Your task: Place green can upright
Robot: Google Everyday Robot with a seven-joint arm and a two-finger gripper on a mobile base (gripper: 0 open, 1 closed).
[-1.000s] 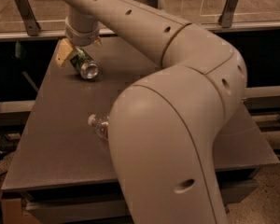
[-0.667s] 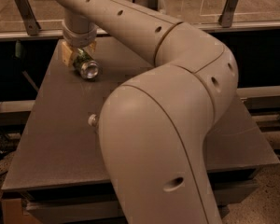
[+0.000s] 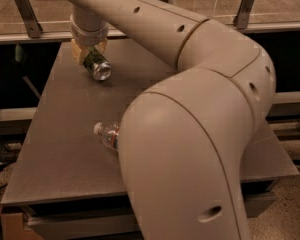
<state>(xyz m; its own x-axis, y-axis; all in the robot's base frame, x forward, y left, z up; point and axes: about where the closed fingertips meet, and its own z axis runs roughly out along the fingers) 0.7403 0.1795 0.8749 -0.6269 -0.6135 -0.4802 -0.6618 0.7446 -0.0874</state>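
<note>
While the big cream arm (image 3: pixel 200 134) fills the middle and right of the frame, the gripper (image 3: pixel 90 58) sits at the upper left, over the far left part of the grey table (image 3: pixel 60 179). Its tan fingers (image 3: pixel 78 54) are closed in on either side of the green can (image 3: pixel 97 67), so it has hold of the can near the can's far end. The can is not upright: it is tilted, almost on its side, with one silver end facing the lower right of the frame and the dark green body running up into the gripper. Can't tell if the can's lower edge touches the tabletop or hangs just above it.

A clear plastic bottle (image 3: pixel 106 133) lies on its side at centre left, white cap pointing left, its body half hidden behind the arm's elbow. It is well apart from the can, nearer the front of the table. A pale rail (image 3: pixel 25 36) runs along the back edge of the table, with slanted metal brackets (image 3: pixel 25 11) standing on it at top left and top right.
</note>
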